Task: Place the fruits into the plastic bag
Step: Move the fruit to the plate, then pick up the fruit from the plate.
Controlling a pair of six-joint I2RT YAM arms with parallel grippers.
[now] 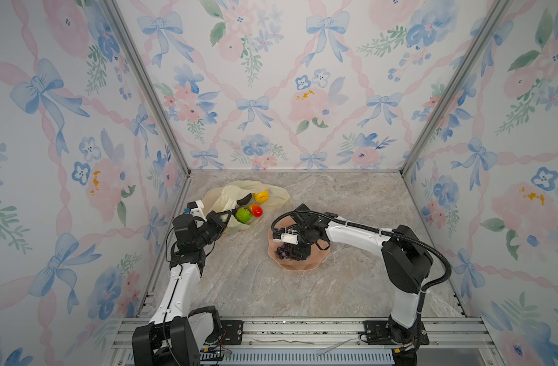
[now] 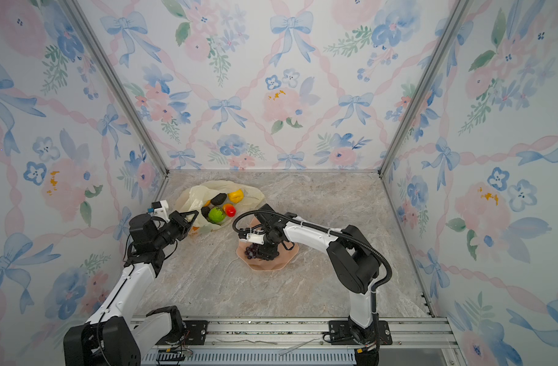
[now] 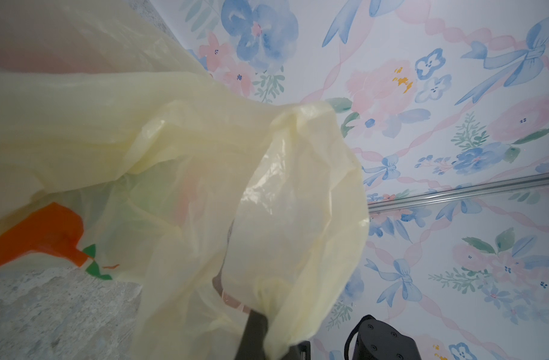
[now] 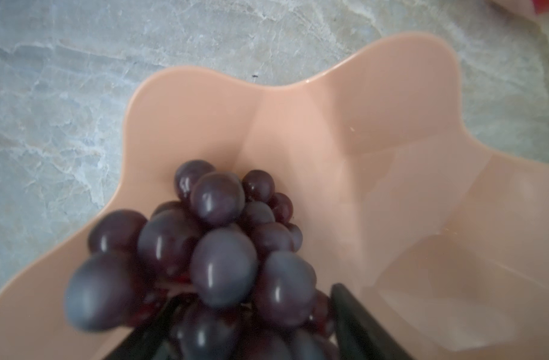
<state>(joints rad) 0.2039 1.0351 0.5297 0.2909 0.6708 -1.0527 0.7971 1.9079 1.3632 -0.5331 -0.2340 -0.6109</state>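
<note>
Currently the left gripper [image 3: 260, 314] is pinching a bunched edge of the plastic bag [image 3: 173, 140] between closed jaws. The right gripper [image 4: 251, 311] is straddling the grape bunch [image 4: 217, 199] inside the pink bowl [image 4: 376, 124]; whether its parted jaws are pressing the bunch is unclear. Other fruits [image 1: 243, 215] are lying on the bag just beyond the left jaws.

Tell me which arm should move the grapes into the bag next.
Right. The right gripper straddles the grape bunch in the pink bowl, while the left gripper is shut on the plastic bag edge, holding it up; letting go would likely collapse the opening.
</note>
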